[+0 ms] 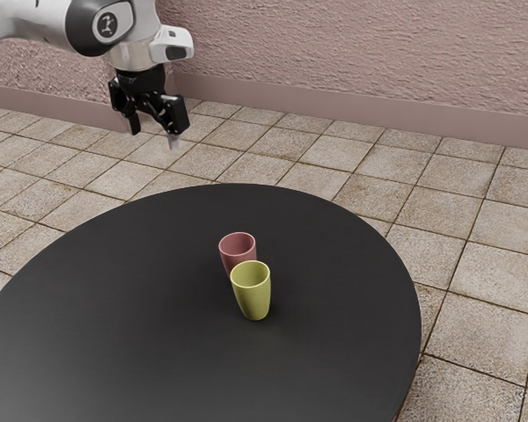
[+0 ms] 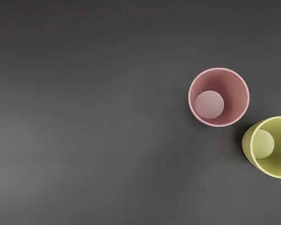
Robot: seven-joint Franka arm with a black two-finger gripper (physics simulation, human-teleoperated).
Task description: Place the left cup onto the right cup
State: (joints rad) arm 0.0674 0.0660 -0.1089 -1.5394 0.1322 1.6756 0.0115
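A pink cup (image 1: 237,252) stands upright on the round black table (image 1: 114,334), near its middle. Just in front of it, toward the exterior view's right, a yellow-green cup (image 1: 251,290) stands upright, almost touching it. My gripper (image 1: 157,127) hangs high above the table's far left part, well away from both cups, open with nothing between its fingers. Seen from the wrist camera above, the pink cup (image 2: 218,97) and the yellow-green cup (image 2: 268,146) are both empty and sit off to one side of my hand.
The table's edge (image 1: 405,290) curves round at the exterior view's right. Beyond it lies a tiled floor (image 1: 405,176) and a pink rough wall (image 1: 378,44) with a skirting board.
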